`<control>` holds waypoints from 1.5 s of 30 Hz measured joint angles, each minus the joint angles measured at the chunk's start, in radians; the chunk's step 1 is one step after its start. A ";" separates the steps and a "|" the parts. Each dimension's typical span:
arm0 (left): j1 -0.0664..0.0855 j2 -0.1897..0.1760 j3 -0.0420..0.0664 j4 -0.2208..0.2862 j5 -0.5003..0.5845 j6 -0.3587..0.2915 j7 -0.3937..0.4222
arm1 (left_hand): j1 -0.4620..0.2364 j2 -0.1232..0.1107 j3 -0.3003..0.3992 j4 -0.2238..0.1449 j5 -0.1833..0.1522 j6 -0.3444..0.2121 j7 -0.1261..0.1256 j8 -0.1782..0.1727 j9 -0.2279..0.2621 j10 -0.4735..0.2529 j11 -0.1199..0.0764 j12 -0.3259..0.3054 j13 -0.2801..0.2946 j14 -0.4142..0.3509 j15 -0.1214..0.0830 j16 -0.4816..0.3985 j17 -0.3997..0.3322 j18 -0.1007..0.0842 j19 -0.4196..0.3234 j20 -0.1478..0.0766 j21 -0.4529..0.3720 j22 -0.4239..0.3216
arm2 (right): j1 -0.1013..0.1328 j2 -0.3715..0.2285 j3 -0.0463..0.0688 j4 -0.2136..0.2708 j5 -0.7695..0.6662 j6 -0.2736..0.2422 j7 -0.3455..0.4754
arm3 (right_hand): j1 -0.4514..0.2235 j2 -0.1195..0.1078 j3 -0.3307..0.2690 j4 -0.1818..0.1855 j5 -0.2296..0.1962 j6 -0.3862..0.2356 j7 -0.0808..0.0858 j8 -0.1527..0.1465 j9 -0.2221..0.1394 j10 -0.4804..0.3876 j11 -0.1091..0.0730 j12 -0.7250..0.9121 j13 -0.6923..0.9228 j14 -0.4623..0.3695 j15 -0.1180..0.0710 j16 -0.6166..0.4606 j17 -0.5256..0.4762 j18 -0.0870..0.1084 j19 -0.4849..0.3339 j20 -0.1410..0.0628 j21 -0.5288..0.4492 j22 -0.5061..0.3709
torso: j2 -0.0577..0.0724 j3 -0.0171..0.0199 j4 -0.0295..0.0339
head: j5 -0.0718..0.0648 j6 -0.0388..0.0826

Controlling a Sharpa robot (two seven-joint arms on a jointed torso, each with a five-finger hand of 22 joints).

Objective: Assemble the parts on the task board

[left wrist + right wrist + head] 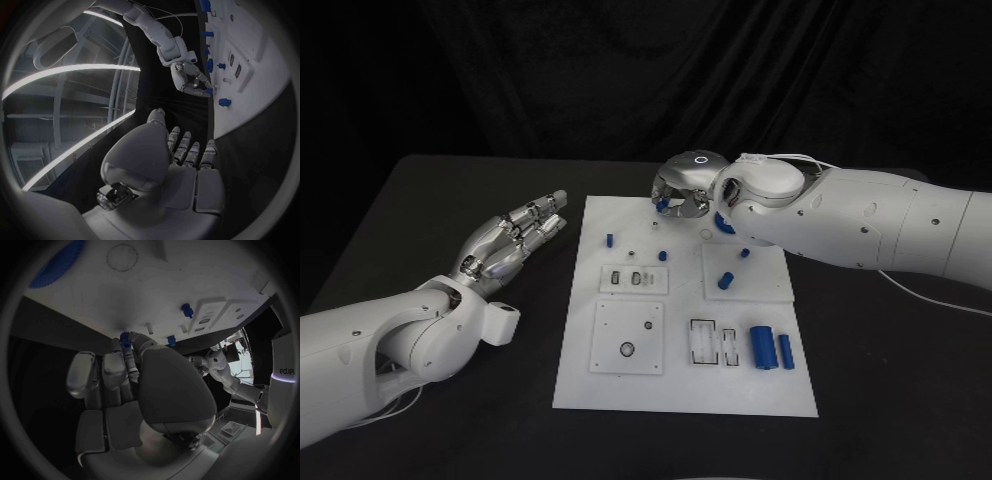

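Head view: the right hand hangs fingers-down over the far edge of the board, pinching a small blue peg between thumb and fingers, just above the board surface. The left hand hovers palm-inward beside the board's left edge, fingers extended and apart, grasping nothing. Two blue cylinders lie near the board's right edge.

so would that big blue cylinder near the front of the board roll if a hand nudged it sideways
Probably. The big blue cylinder lies on its side on the flat white task board, so a sideways nudge would likely roll it. It looks rigid, and the slimmer blue cylinder beside it might stop it.
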 measured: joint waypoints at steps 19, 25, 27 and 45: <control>0.000 0.000 0.000 -0.003 0.012 0.002 0.000 | 0.000 0.000 0.000 0.000 0.000 0.007 0.021 0.000 0.000 -0.006 -0.006 -0.004 0.000 0.000 0.000 0.000 0.000 0.000 0.000 0.000 0.000 0.000 | -0.001 0.003 -0.001 -0.005 0.000 0.037 -0.014 | -0.063 -0.021 -0.032 -0.025 -0.103 -0.320 -0.062 -0.064 -0.081 -0.279 0.037 -0.003 0.002 -0.031 0.014 0.003 -0.009 0.000 -0.042 0.019 -0.030 -0.033 | 0.001 -0.0001 0.0012 | 0.000 0.002; 0.000 -0.003 0.000 -0.004 0.013 0.003 0.000 | 0.000 0.000 0.000 0.000 0.000 0.011 0.025 0.000 0.000 -0.006 -0.006 -0.003 0.000 0.000 0.000 0.000 0.000 0.000 0.004 0.004 0.000 0.000 | -0.001 -0.015 -0.001 0.001 0.000 0.021 -0.028 | -0.080 -0.012 -0.084 -0.033 -0.125 -0.534 -0.095 -0.074 -0.141 -0.375 0.028 -0.003 0.007 -0.055 0.006 -0.010 -0.034 0.000 -0.067 0.012 -0.062 -0.068 | 0.000 0.0002 0.0010 | 0.003 0.004; 0.000 -0.005 0.000 -0.005 0.014 0.003 0.000 | 0.000 0.000 0.000 0.000 0.000 0.014 0.028 0.000 0.000 -0.006 -0.006 -0.003 0.000 0.000 0.000 0.000 0.000 0.000 0.004 0.004 0.000 0.000 | -0.001 -0.028 0.000 0.009 0.000 -0.001 -0.028 | -0.080 -0.011 -0.090 -0.036 -0.125 -0.509 -0.082 -0.072 -0.140 -0.374 0.027 -0.002 0.012 -0.053 0.005 0.001 -0.012 0.000 -0.063 0.011 -0.057 -0.050 | -0.001 0.0003 0.0006 | 0.005 0.006; 0.000 -0.030 0.000 0.022 0.010 0.006 0.000 | -0.153 0.034 -0.047 0.003 -0.225 -0.050 -0.056 -0.004 -0.005 0.000 -0.007 -0.030 -0.002 0.000 0.000 -0.001 -0.002 0.000 0.009 0.009 0.000 0.002 | 0.072 -0.325 -0.001 0.259 0.013 -0.114 -0.009 | -0.053 0.017 -0.083 -0.052 -0.076 -0.214 -0.024 -0.026 -0.126 -0.046 -0.043 0.316 0.170 -0.038 -0.024 0.033 0.049 -0.016 -0.026 -0.011 -0.006 0.049 | 0.000 0.0012 -0.0005 | 0.009 0.013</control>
